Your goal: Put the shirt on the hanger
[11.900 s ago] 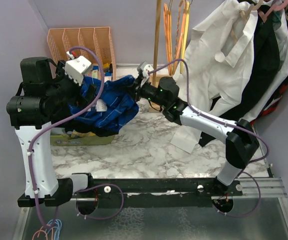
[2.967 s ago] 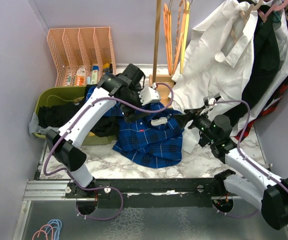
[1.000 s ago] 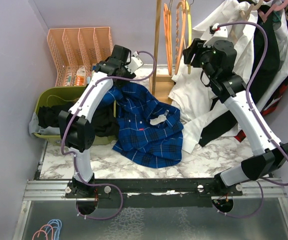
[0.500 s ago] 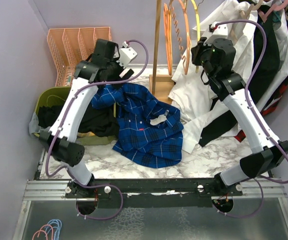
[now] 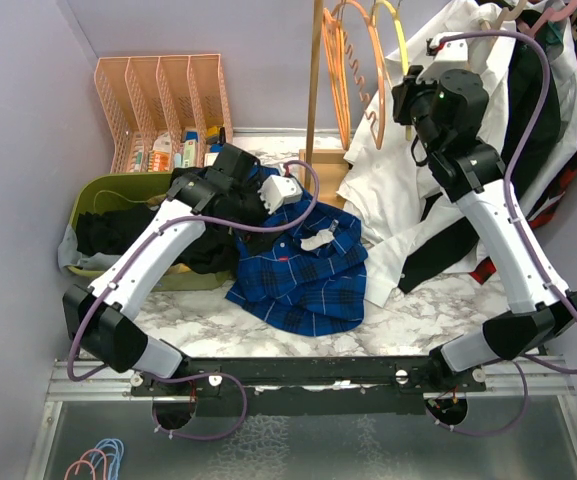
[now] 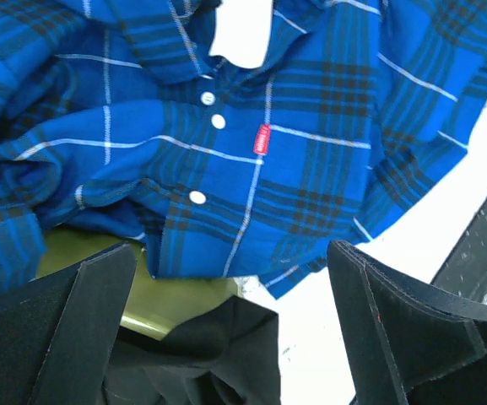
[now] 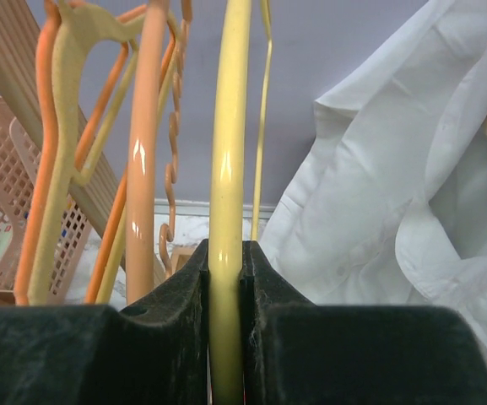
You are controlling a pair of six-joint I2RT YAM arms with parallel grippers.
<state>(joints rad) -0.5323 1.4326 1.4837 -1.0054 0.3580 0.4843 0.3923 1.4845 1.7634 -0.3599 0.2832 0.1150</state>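
— Where is the shirt [image 5: 303, 270]?

— It lies crumpled on the marble table [image 5: 218, 325], about the middle, front side up. The left wrist view shows its collar, a row of white buttons and a small red label [image 6: 262, 139]. Its left edge lies over the rim of a green bin [image 5: 86, 195], beside a black garment [image 5: 118, 232] that fills the bin.

— And the hanger [image 7: 229, 169]?

— The yellow one is up at the back right, well apart from the shirt. It hangs among the orange hangers [image 5: 353, 70], next to the wooden pole [image 5: 315, 80].

— Is anything gripping it?

— Yes. The right gripper [image 7: 225, 257] is clamped on it. In the right wrist view the yellow bar runs straight up between the two black pads, which press against it on both sides.

— What about the left gripper [image 6: 233, 253]?

— It hangs over the upper left part of the shirt, near the collar, pointing down. Its fingers [image 6: 100, 287] are spread wide, with the plaid cloth and the bin's rim showing between them. It holds nothing, and I cannot tell whether the fingertips touch the cloth.

— What else is around?

— A big white shirt [image 5: 418, 170] hangs just right of the hangers, and its lower part reaches the table close to the plaid shirt. A peach file rack [image 5: 158, 90] stands in the back left corner, behind the bin.
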